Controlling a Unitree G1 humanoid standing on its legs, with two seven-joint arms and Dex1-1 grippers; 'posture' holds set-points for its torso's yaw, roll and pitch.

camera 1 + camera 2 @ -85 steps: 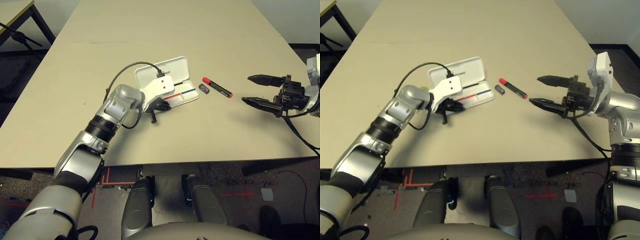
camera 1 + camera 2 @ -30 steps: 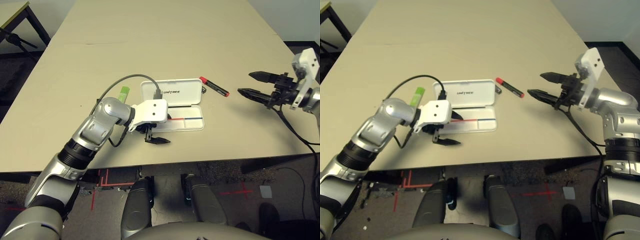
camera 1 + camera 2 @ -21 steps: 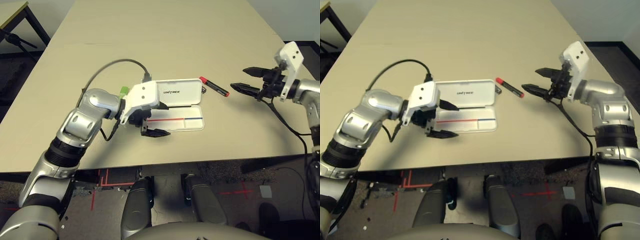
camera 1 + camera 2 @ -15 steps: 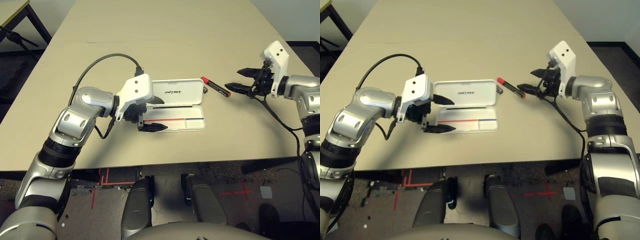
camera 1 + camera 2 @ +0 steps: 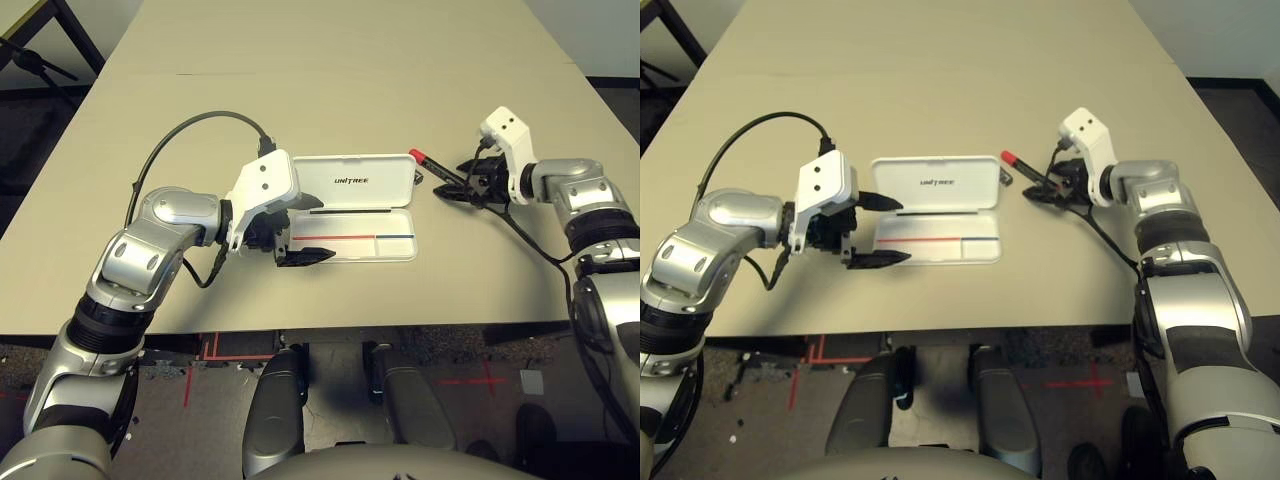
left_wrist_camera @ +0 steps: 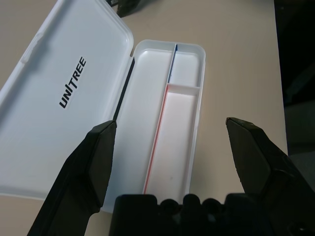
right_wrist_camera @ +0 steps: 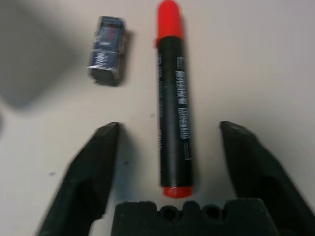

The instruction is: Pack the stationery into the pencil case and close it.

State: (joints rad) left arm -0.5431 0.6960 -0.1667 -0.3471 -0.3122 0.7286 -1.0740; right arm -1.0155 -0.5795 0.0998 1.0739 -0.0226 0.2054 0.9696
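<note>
Flat white hard plastic pencil case [image 6: 162,147] lying open on beige tabletop [image 6: 236,59], tray bare inside, split by a thin red-and-blue divider line [image 6: 158,137] and one cross wall. Lid [image 6: 59,93] folded flat beside tray, dark "UNITREE" lettering facing up. Two black fingers [image 6: 86,172] of left gripper [image 6: 177,164] spread wide, straddling the tray's near end.

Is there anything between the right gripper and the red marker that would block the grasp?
Nothing visible does. In the right wrist view the right gripper is open, with one finger on each side of the red marker and bare table between them. The small dark block lies apart, beside the marker's red cap end.
</note>
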